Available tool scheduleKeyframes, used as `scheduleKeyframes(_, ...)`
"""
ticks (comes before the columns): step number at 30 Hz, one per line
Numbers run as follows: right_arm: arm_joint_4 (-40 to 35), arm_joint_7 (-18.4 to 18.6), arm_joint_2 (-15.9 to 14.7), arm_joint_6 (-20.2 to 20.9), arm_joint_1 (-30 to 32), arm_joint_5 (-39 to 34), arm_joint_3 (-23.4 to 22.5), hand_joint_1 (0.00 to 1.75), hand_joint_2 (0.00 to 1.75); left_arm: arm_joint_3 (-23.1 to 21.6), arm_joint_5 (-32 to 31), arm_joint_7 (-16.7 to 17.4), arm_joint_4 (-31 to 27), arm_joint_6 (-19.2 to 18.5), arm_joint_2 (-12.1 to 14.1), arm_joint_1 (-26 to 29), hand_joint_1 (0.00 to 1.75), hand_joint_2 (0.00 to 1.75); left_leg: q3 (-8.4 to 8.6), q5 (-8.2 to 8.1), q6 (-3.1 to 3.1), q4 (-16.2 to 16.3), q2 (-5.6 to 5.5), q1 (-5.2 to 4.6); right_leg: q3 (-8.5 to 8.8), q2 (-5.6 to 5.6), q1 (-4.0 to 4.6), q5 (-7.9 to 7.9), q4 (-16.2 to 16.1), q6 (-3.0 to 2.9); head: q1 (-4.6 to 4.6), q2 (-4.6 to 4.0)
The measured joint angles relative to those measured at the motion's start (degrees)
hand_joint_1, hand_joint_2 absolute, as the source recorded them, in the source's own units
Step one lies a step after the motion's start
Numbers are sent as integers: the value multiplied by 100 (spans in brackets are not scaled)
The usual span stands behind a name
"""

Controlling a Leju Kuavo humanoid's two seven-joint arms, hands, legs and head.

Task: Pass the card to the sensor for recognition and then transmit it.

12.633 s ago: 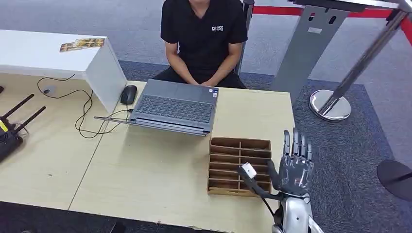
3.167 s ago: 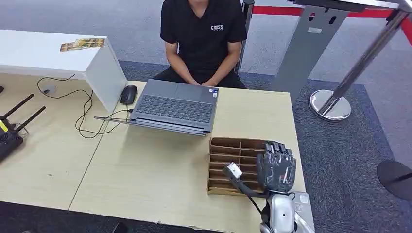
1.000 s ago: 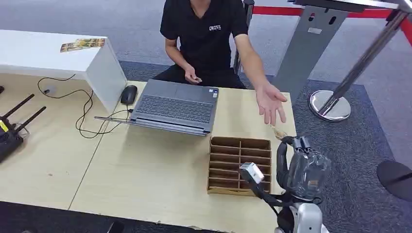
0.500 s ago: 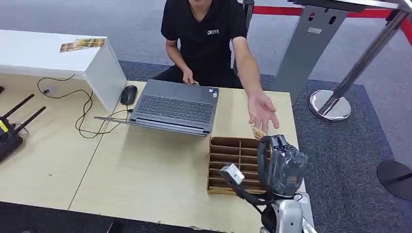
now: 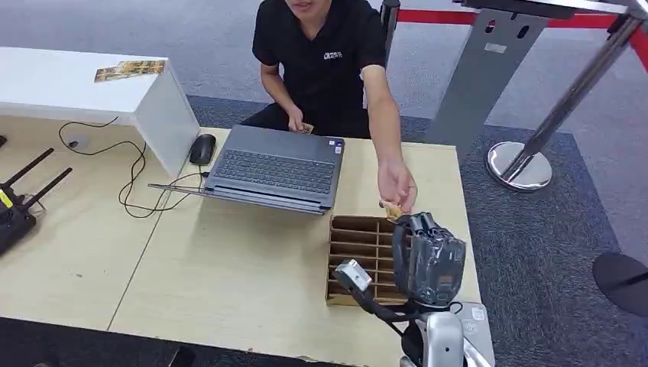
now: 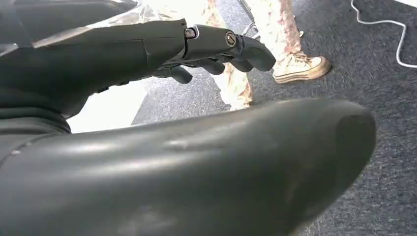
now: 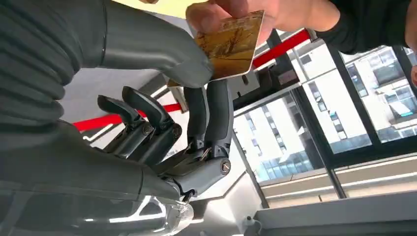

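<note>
My right hand (image 5: 429,256) is raised over the right end of the cardboard slotted tray (image 5: 365,229), near the table's right edge. It pinches a gold-patterned card (image 7: 231,43) between thumb and fingers; in the head view the card (image 5: 393,209) sticks up just above the hand. A person seated across the table reaches over, and their hand (image 5: 397,186) grips the card's other edge, so both hold it. The person's hand (image 7: 246,11) also appears in the right wrist view. My left hand (image 6: 216,42) hangs beside my body with loosely extended fingers, holding nothing.
An open laptop (image 5: 275,168) and a mouse (image 5: 202,148) lie in front of the person. A white box (image 5: 164,115) with cards (image 5: 130,69) on top stands at the left, with cables beside it. A stanchion base (image 5: 520,164) stands on the carpet to the right.
The person's open hand has come down and taken hold of the card at my right hand. My right hand has shifted a little left and higher over the tray.
</note>
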Motion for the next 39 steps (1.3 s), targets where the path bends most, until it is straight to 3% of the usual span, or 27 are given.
scheduleKeyframes(6, 127, 13, 0, 0, -55, -7, 35, 175, 175, 0, 33, -4, 2, 0, 0, 0, 0, 0, 0, 0, 0, 0, 0, 0, -1, 0, 0, 0, 0, 0, 0, 0)
scheduleKeyframes(7, 149, 13, 0, 0, -64, -7, 37, 42, 175, 0, 52, -11, 2, 0, 0, -1, 0, 0, 0, 0, 0, 0, 0, 0, 0, 0, 0, 0, 0, 0, 2, 0)
scheduleKeyframes(8, 164, 13, 0, 0, -69, -7, 39, 42, 175, -2, 57, -15, 2, 0, 0, -2, 0, 0, -1, 0, 0, 0, 0, 0, -1, 0, 0, 0, 0, 0, 2, 0)
scheduleKeyframes(9, 184, 13, 0, 0, -72, -4, 44, 0, 0, -7, 74, -15, 7, 0, 0, -4, 0, 0, -1, 0, 0, 0, 0, 0, -1, 0, 0, 0, 0, 0, 2, 0)
scheduleKeyframes(21, 195, 13, 63, -4, -23, 26, 94, 0, 0, -96, 249, 61, 26, 0, 2, -16, 0, 0, 1, 0, 0, 0, 1, 0, 0, 0, 0, 0, 0, 0, 2, 0)
scheduleKeyframes(30, -435, 13, 249, -9, 495, 26, 9, 0, 0, -157, 382, 509, 24, 0, 4, 5, 0, 0, 1, -2, -1, 0, 1, 0, -2, 0, 0, -2, -1, 0, 2, 0)
scheduleKeyframes(31, -542, 13, 276, -9, 581, 26, -15, 0, 175, -155, 378, 536, 24, 0, 4, 16, 0, 0, 1, -3, -1, 0, 2, 0, -3, 1, 0, -3, -1, 0, 0, 0)
scheduleKeyframes(39, -1611, 13, 630, -13, 1418, -11, -507, 0, 175, 44, 133, 579, 26, 0, -11, 31, 0, 0, 2, -3, -1, 0, 2, 1, -4, 1, 0, -4, -2, 0, 0, 0)
